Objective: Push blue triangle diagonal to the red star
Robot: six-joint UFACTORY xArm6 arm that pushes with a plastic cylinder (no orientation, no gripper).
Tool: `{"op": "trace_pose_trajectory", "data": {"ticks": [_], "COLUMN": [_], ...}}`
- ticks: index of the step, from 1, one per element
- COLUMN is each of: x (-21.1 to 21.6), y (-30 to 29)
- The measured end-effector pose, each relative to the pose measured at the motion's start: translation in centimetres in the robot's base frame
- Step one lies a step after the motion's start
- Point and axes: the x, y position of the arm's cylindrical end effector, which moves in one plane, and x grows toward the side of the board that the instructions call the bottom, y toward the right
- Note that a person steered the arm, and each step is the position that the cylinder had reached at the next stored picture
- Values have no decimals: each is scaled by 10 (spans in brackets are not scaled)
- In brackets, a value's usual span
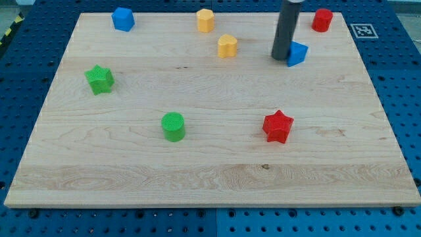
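The blue triangle (298, 53) lies on the wooden board (210, 171) at the view's upper right. The red star (277, 126) lies below it, right of the board's middle. My tip (281, 56) stands right against the blue triangle's left side, touching it or nearly so. The rod rises from there out of the view's top.
A red block (322, 20) sits at the top right corner. Two yellow blocks (205, 20) (227, 46) lie at top centre. A blue block (123, 18) is at top left, a green star (100, 79) at the left, a green cylinder (173, 126) at lower centre.
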Motion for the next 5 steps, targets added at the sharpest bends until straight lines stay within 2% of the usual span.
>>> {"op": "trace_pose_trajectory", "data": {"ticks": [2,4,5], "x": [-26,-30,-25], "y": [10,50,49]}}
